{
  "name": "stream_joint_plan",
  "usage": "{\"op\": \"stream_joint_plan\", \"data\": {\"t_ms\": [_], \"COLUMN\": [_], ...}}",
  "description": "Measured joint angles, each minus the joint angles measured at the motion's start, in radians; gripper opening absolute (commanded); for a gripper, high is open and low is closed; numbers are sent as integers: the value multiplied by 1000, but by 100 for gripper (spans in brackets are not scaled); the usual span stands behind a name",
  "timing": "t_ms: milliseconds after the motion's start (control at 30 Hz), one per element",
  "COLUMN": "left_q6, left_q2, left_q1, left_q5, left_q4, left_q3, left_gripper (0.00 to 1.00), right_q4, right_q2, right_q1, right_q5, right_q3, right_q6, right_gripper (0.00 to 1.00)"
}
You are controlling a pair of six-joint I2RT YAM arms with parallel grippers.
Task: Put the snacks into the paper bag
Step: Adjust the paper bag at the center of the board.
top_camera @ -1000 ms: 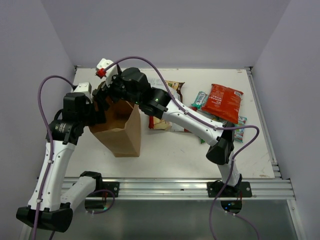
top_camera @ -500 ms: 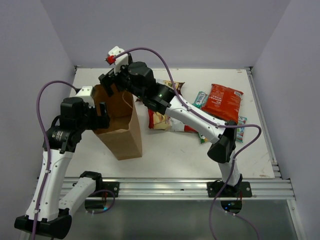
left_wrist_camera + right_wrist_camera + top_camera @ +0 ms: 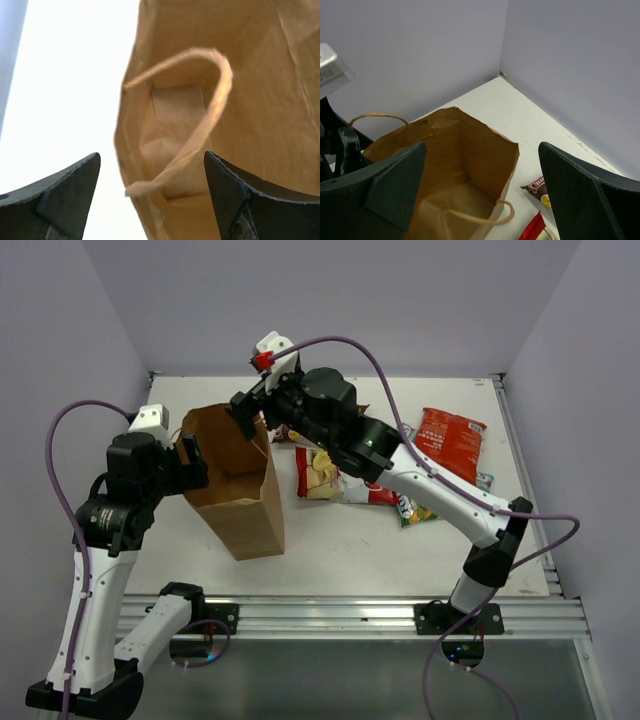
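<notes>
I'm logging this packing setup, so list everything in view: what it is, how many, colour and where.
paper bag: one, brown, standing open, table's left.
chip packet: one, white-brown, just right of the bag.
red-white packet: one, beside the chip packet, partly under the right arm.
candy packet: one, green multicoloured, right of that.
red packet: one, red-orange, far right.
teal packets: two seen, by the red packet, mostly hidden.
table: one, white.
cables: two, purple, looping off the arms.
left gripper: black, open, facing a bag handle.
right gripper: black, open, above the bag's mouth.

The paper bag (image 3: 245, 505) stands left of the snacks (image 3: 322, 472) on the table (image 3: 380, 550).
</notes>
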Motion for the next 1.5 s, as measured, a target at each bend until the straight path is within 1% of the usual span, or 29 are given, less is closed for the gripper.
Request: {"op": "stream_joint_plan", "data": {"t_ms": [200, 333, 500, 533, 567, 600, 667, 700, 733, 800, 833, 933, 1100, 1333, 1433, 1500], "left_q6": [-53, -71, -86, -87, -87, -88, -87, -86, -87, -86, -84, -78, -74, -49, -32, -21], "left_q2": [0, 7, 32, 39, 45, 50, 57, 60, 61, 65, 68, 81, 113, 186, 223, 243], "left_q1": [0, 0, 0, 0, 0, -1, -1, -1, -1, -1, -1, -1, -1, -1, -1, -1], "left_q5": [-71, -89, -99, -100, -100, -100, -100, -101, -101, -102, -103, -110, -131, -148, -158, -163], "left_q4": [-26, -48, -56, -56, -56, -55, -55, -55, -54, -53, -52, -48, -40, 0, 11, 20], "left_q3": [52, 53, 53, 53, 53, 53, 53, 53, 53, 53, 53, 53, 66, 100, 131, 158], "left_gripper": [83, 77, 63, 55, 50, 48, 38, 36, 26, 18, 10, 0, 0, 0, 0, 0], "right_q4": [3, 7, -11, -18, -27, -37, -46, -58, -71, -93, -99, -116, -167, -281, -322, -337], "right_q2": [-171, -288, -404, -424, -445, -461, -502, -523, -542, -578, -595, -637, -680, -692, -695, -695], "right_q1": [1, 1, 2, 2, 2, 2, 2, 2, 2, 2, 2, 2, 2, -1, -27, -67], "right_q5": [-11, -9, 4, 10, 13, 17, 28, 35, 39, 53, 62, 82, 152, 341, 407, 422], "right_q3": [-155, -284, -419, -444, -470, -488, -540, -562, -580, -609, -621, -649, -666, -685, -715, -740], "right_q6": [18, 53, 87, 94, 100, 106, 119, 126, 132, 143, 146, 156, 180, 297, 365, 414], "right_gripper": [99, 99, 99, 99, 98, 99, 99, 99, 98, 98, 99, 98, 98, 99, 99, 98]}}
